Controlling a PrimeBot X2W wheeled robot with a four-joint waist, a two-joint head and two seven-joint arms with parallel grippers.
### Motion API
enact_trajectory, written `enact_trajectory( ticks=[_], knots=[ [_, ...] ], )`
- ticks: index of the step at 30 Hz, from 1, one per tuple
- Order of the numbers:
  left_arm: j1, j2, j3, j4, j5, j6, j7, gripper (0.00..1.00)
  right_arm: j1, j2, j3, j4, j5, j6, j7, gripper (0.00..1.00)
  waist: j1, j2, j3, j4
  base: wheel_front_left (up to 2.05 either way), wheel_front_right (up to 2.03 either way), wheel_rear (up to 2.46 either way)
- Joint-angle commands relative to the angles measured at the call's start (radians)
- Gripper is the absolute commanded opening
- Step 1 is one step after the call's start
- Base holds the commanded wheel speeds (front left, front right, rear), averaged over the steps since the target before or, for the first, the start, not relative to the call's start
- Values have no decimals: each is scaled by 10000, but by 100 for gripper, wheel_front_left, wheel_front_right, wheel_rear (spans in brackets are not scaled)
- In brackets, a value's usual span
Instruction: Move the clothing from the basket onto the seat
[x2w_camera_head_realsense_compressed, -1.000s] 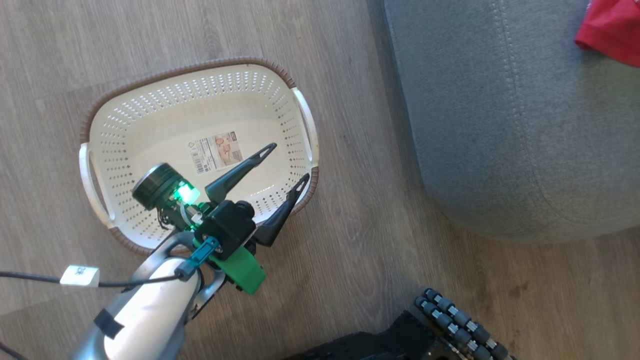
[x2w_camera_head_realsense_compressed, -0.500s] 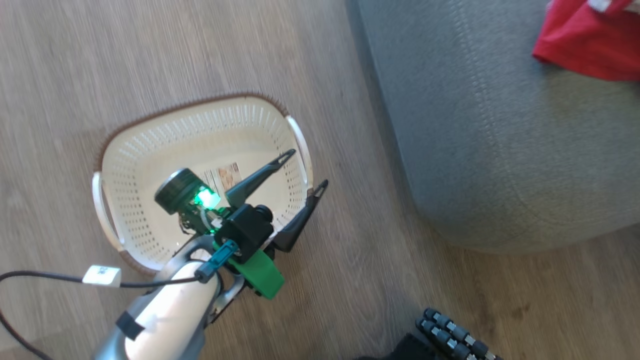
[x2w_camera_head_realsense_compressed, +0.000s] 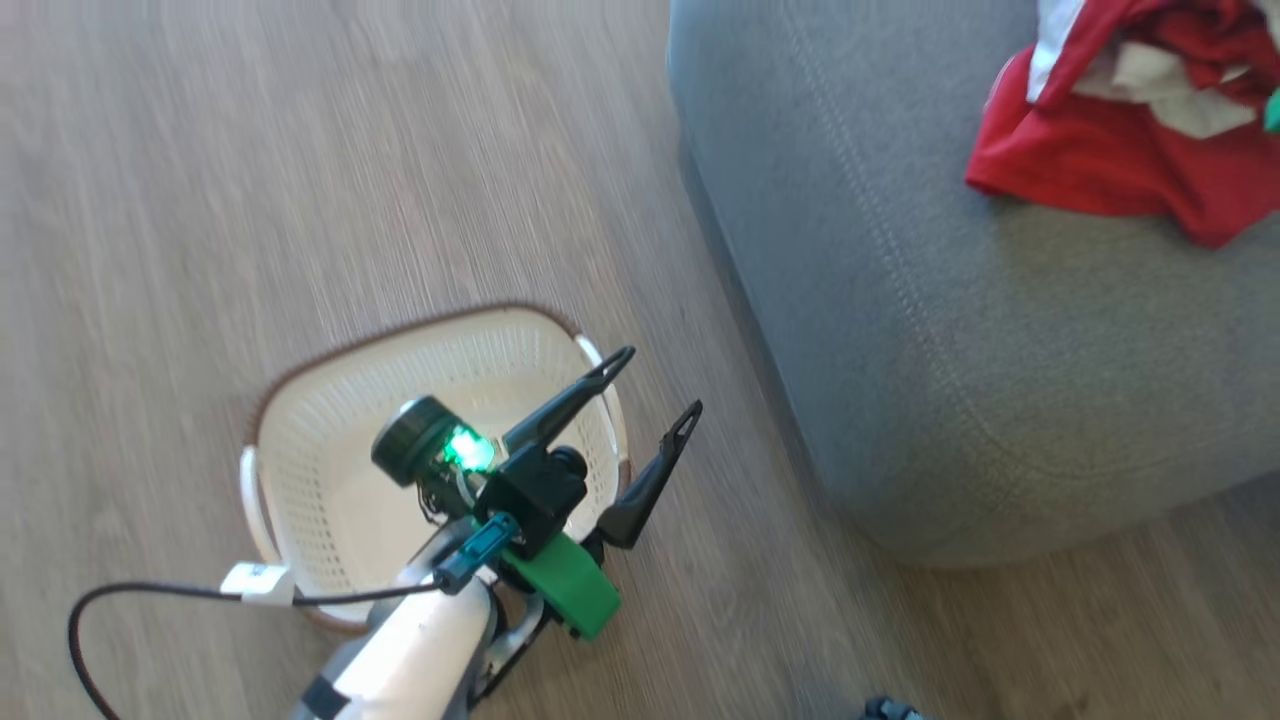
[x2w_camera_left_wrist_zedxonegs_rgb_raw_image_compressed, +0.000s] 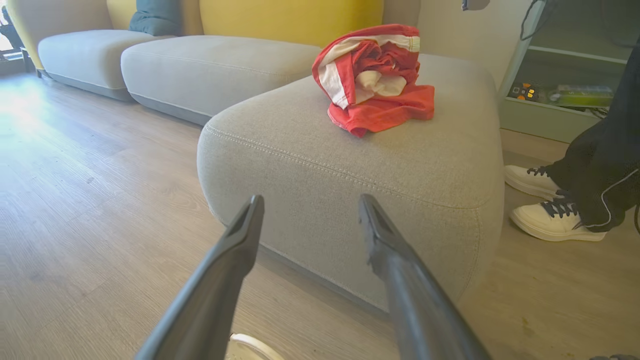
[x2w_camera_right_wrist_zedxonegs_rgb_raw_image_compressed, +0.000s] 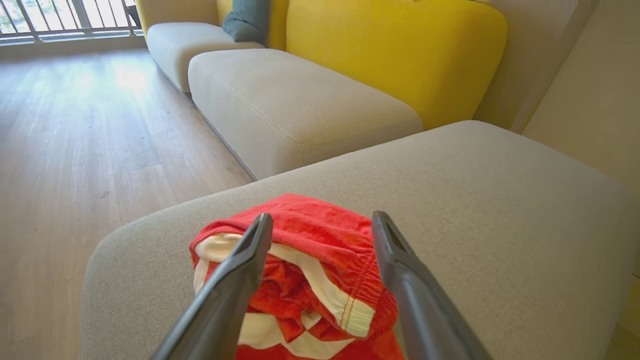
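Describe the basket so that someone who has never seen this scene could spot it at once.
Start at the big grey seat standing on the wooden floor. On the floor off its rounded corner sits the basket, partly behind the left gripper. Nothing else here is white perforated plastic with a brown woven-look rim.

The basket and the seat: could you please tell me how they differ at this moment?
The basket is white perforated plastic with a brown rim; the seat is grey stitched fabric. The basket is far smaller than the seat. What shows of the basket's inside is bare, while the seat carries the red-and-white clothing. Both have rounded corners and stand on the wooden floor.
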Motion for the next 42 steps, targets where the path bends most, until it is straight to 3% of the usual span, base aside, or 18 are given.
enact_trajectory(
  ticks=[1,7,12,16,20,24,26,31,42],
  knots=[
    [95,-114,408,-222,-90,-10,-51,100,-474,-33,411,-169,132,-2,-119,100,0,-1,-648,56,0,0,0],
    [550,-512,710,-191,-211,-10,-51,100,-571,598,2242,-1245,1680,-2,-134,100,0,-1,-1514,277,0,0,0],
    [813,-729,1122,-222,-280,-10,-51,100,704,1135,4947,-3198,3839,-2,-135,100,0,-1,-2050,638,0,0,0],
    [1031,-823,1544,-251,-423,-10,-51,100,2286,953,7034,-5367,5942,-2,-136,100,0,-1,-2392,958,0,0,0],
    [1255,-876,2051,-323,-649,-10,-51,100,3828,261,8677,-7575,7591,-2,-136,100,0,-1,-2641,1316,0,0,0],
    [1350,-894,2376,-367,-731,-10,-51,100,4839,-161,9197,-9054,8331,-2,-136,100,0,-1,-2815,1676,0,0,0],
    [1456,-901,2768,-523,-1314,31,-51,100,5758,-208,9301,-10260,8857,-2,-137,100,0,-1,-2940,2026,0,0,0],
    [1485,-903,2880,-723,-1528,206,-51,100,6853,-177,9646,-11109,9070,-2,-137,100,0,-1,-3107,2530,0,0,0],
    [1875,-905,3777,-1050,-1211,1706,-51,100,9087,1014,9467,-11439,8914,-2,-137,100,0,-1,-3455,3686,0,0,0]
  ],
)
